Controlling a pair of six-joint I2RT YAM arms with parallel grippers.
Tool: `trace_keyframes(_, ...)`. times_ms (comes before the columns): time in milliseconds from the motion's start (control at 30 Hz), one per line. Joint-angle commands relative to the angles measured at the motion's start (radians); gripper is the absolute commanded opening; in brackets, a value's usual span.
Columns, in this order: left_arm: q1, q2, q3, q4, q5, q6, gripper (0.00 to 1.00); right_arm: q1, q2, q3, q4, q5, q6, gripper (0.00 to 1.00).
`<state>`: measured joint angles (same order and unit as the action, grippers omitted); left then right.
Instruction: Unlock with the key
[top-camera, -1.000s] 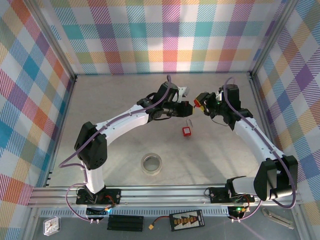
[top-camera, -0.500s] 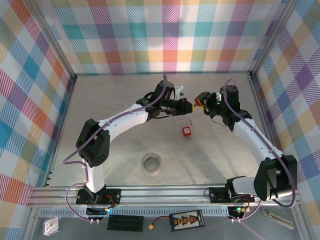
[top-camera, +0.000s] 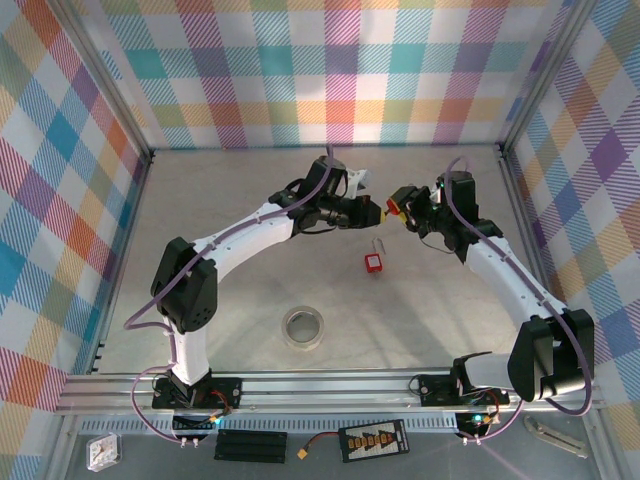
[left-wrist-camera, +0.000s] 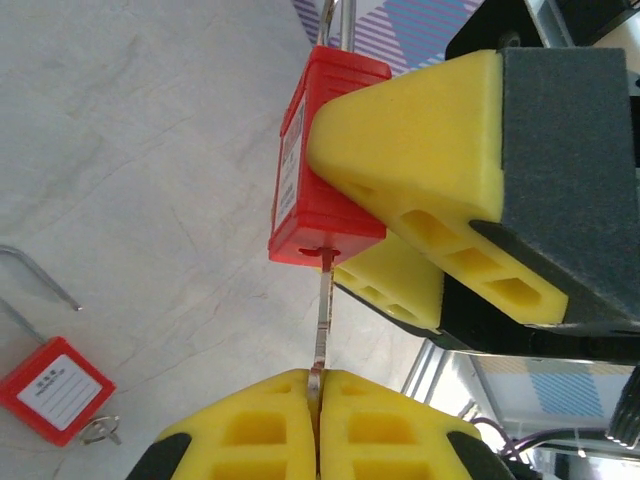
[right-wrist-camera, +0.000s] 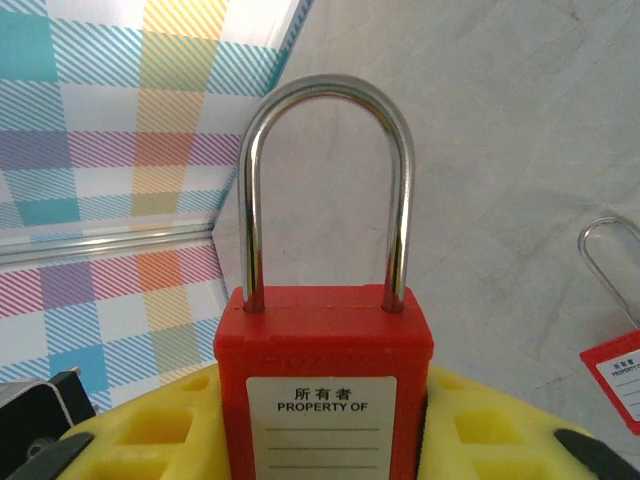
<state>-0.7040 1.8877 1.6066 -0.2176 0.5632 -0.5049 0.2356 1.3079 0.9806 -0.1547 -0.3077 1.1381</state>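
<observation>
1. The left hand (left-wrist-camera: 318, 390) is clenched on the key (left-wrist-camera: 322, 310). Its two yellow fingertips are pressed together with the end of the key pinched between them.
2. The thin metal blade of the key runs straight from those fingertips to the underside of the red padlock (left-wrist-camera: 318, 150), where it enters the body.
3. The right hand (top-camera: 404, 207) grasps the padlock by its body, with a yellow finger on either side.
4. The steel shackle (right-wrist-camera: 325, 190) stands upright, and both legs are seated in the body.
5. The two hands meet tip to tip above the far middle of the bench (top-camera: 220, 200).
6. A second padlock (top-camera: 374, 261), also red, lies flat on the bench near the hands, on the side toward the arm bases.
7. A tape roll (top-camera: 303, 327) lies closer to the arm bases, well apart from both padlocks.
</observation>
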Motion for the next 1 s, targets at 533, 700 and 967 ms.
trace_keyframes(533, -0.036, 0.016, -0.002, 0.360, -0.307, 0.069, 0.00, 0.092, 0.011, -0.073, 0.020, -0.343, 0.160, 0.00)
trace_keyframes(700, -0.067, 0.000, -0.115, 0.468, -0.339, 0.066, 0.00, 0.093, 0.011, -0.088, 0.058, -0.367, 0.198, 0.00)
trace_keyframes(967, -0.095, -0.027, -0.225, 0.601, -0.373, 0.087, 0.00, 0.089, 0.019, -0.120, 0.133, -0.407, 0.252, 0.00)
